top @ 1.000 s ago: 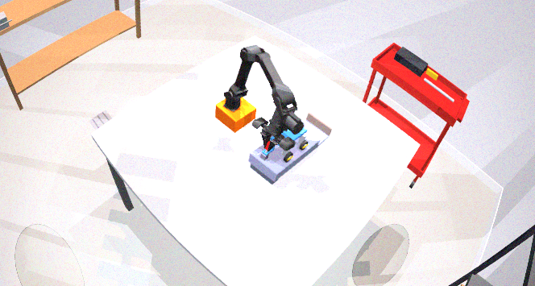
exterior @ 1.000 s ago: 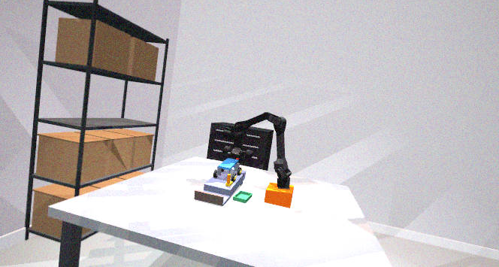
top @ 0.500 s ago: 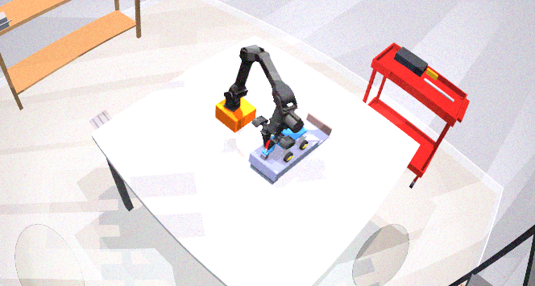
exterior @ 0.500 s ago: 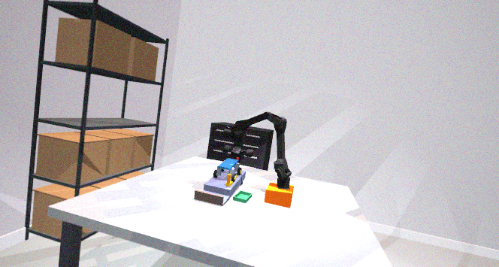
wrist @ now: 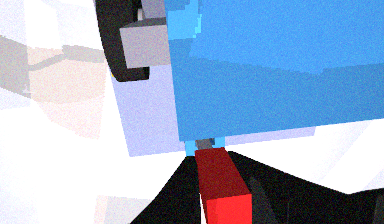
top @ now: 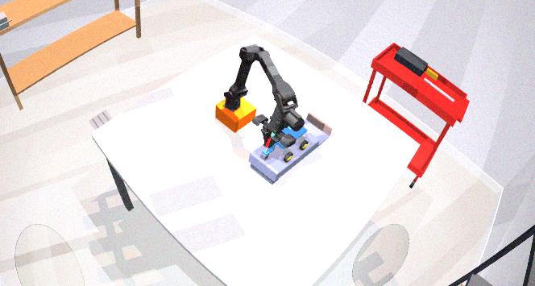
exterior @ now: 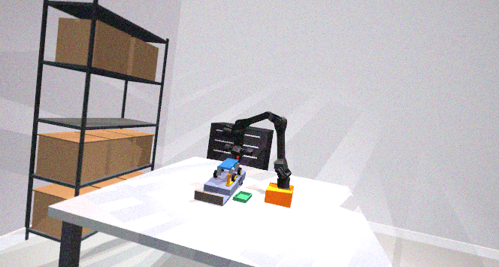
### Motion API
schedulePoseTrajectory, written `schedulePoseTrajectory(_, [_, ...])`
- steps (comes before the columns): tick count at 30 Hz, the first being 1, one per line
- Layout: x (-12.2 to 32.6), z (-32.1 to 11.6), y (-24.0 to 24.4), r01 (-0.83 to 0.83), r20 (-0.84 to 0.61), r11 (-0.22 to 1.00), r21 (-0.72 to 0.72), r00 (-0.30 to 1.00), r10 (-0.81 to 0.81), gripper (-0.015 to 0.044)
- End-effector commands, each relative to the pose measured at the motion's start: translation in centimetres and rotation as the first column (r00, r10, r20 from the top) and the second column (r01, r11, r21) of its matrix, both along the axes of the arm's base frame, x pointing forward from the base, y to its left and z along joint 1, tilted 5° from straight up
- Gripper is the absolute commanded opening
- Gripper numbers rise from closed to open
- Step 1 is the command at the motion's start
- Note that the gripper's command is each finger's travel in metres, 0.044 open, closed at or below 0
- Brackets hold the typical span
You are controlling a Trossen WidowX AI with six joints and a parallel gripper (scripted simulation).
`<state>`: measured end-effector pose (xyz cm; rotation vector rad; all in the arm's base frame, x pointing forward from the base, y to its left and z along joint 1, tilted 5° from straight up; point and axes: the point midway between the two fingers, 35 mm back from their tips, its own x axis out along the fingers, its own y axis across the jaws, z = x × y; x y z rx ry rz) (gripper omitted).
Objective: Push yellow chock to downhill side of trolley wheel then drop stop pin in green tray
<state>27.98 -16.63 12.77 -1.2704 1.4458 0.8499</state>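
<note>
The trolley [top: 296,132] [exterior: 228,164] [wrist: 274,75], with a blue deck and dark wheels with yellow hubs, stands on the pale blue-grey ramp [top: 275,165] [exterior: 215,186] [wrist: 144,117]. My gripper [top: 268,141] [wrist: 209,162] is shut on the red-headed stop pin [top: 267,144] [exterior: 237,158] [wrist: 226,182] at the trolley's uphill end. Whether the pin's lower end sits in its hole is unclear. The yellow chock [exterior: 228,180] stands upright at the downhill side of a near wheel in the exterior view; contact is too small to confirm. The green tray [exterior: 243,197] looks empty beside the ramp.
A brown end board [top: 319,124] [exterior: 209,197] crosses the ramp's low end. The arm's orange base block [top: 235,115] [exterior: 279,195] stands on the table beyond the tray. A red cart [top: 419,91] and shelving [exterior: 87,95] stand away from the table.
</note>
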Motion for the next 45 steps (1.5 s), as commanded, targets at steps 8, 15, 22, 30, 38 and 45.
schedulePoseTrajectory(8, [0.0,0.9,0.1,0.000,0.003,1.000,-0.005,1.000,0.000,0.0000])
schedulePoseTrajectory(15, [0.0,1.2,0.1,0.000,0.003,1.000,-0.005,1.000,0.000,0.0000])
schedulePoseTrajectory(22, [-0.1,1.5,0.2,0.000,0.003,1.000,-0.005,1.000,0.000,0.0000])
schedulePoseTrajectory(30, [-0.1,1.8,0.3,0.000,0.003,1.000,-0.004,1.000,0.000,0.0000])
schedulePoseTrajectory(38, [-0.1,2.1,0.4,0.000,0.003,1.000,-0.004,1.000,0.000,0.0000])
schedulePoseTrajectory(45, [-0.2,2.3,0.3,0.000,0.003,1.000,-0.004,1.000,0.000,0.0000])
